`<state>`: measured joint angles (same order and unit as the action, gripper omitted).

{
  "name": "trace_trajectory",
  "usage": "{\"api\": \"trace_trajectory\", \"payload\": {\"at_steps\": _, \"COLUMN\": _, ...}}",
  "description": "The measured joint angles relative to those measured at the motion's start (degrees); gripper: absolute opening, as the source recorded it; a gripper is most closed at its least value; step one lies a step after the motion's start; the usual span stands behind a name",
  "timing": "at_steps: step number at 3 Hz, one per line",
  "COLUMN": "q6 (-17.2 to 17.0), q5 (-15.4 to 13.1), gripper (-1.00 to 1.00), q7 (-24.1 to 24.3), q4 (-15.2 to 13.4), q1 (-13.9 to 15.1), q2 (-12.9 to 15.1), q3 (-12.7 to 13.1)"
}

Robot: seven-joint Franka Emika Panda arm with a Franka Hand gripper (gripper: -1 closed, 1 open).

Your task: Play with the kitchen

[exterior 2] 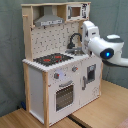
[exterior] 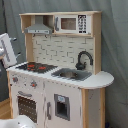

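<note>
The kitchen [exterior: 57,75] [exterior 2: 62,65], a tall white and pale-wood toy unit, is seen standing upright on a wooden floor [exterior 2: 100,112] before a grey-green curtain [exterior: 112,40]. Its long axis is vertical. Its front is turned toward the first exterior view's lower left and toward the second exterior view's lower right.

A black stovetop with red rings [exterior: 36,66] [exterior 2: 52,59], a shiny steel sink [exterior: 71,74], a curved black faucet [exterior: 84,59] [exterior 2: 75,40] and a windowed oven door [exterior: 27,106] [exterior 2: 65,96] are shown. A grey hood [exterior: 39,30] [exterior 2: 49,21] is mounted beside a small microwave [exterior: 70,23], above a dotted back panel [exterior 2: 52,40].

The robot arm [exterior 2: 102,45], smooth and white, is held in front of the kitchen. Whether the gripper's fingers are spread or closed cannot be told.
</note>
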<state>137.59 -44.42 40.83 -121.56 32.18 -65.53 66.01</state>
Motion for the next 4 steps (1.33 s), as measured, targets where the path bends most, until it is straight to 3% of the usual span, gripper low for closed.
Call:
{"api": "trace_trajectory", "payload": {"at_steps": 2, "q6": -1.77, "q5": 0.00, "gripper": 1.00, "q7": 0.28, "q4": -0.38, "q1": -0.25, "q2": -1.13, "q3": 12.34}}
{"api": "trace_trajectory", "payload": {"at_steps": 3, "q6": -1.70, "q5": 0.04, "gripper": 1.00, "q7": 2.90, "q4": -1.85, "q1": -1.09, "q2": -1.27, "q3": 18.33}}
{"api": "trace_trajectory", "payload": {"at_steps": 4, "q6": -1.44, "q5": 0.06, "gripper": 1.00, "q7": 6.93, "q4": -4.31, "q1": -2.53, "q2": -1.27, "q3": 22.33}}
